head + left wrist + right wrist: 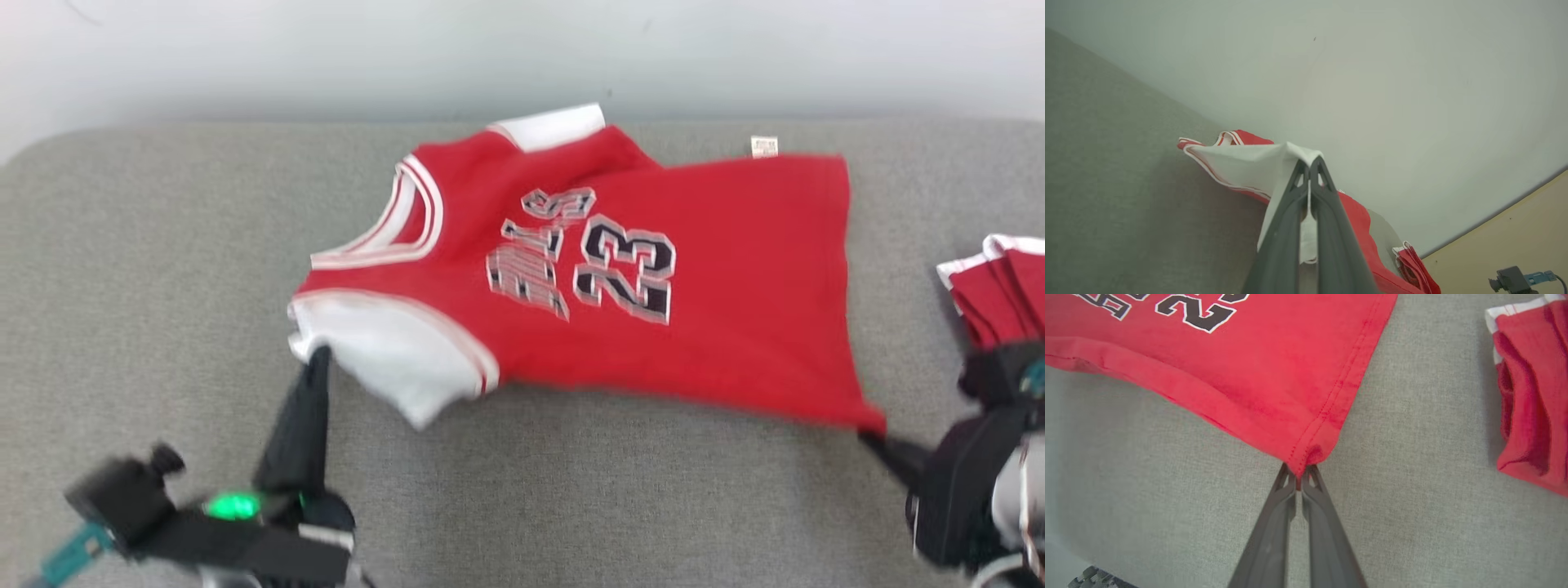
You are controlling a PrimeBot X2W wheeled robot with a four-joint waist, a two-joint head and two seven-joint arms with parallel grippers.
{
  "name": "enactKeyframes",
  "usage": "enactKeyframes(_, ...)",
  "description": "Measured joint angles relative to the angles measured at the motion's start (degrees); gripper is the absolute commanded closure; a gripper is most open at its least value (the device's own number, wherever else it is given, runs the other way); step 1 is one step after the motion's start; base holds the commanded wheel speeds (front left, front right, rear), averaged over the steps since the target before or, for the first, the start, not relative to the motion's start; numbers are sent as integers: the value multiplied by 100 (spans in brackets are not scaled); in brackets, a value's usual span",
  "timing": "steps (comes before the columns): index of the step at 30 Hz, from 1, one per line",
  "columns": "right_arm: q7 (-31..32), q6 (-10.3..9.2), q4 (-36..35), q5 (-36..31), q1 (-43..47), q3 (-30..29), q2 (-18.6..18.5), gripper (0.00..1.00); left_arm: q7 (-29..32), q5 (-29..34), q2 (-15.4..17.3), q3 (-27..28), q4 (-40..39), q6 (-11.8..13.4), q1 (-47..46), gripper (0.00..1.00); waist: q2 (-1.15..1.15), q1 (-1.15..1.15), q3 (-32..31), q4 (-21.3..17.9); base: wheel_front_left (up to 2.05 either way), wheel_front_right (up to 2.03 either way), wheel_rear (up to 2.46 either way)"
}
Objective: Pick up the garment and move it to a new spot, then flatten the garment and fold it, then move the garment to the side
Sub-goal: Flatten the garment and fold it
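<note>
- Garment point(694, 327), red jersey with white sleeves: one.
- Printed digits point(624, 269) on its front: two.
- White label point(764, 146): one.
- Red-and-white cloth heap point(1000, 294), right edge: one; pieces within cannot be counted.
- Grippers: two, the left gripper point(320, 358) and the right gripper point(870, 439).
- Fingers point(1265, 539) per gripper: two.
- Grey surface point(163, 286): one.

Head camera overlooks the garment point(735, 327); both wrist cameras view its corners closely.
</note>
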Motion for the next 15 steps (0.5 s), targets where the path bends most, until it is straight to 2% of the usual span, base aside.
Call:
enactKeyframes(10,943,0,-464,-66,1095,-308,265,100,363,-474,18,-196,-23,131,1184,100,0,1,-338,112,0,0,0)
enactKeyframes(15,1306,0,-597,-167,1419,-515,367,100,628,-675,185,-188,-78,236,1583,100,1,1,-437,240,0,0,0)
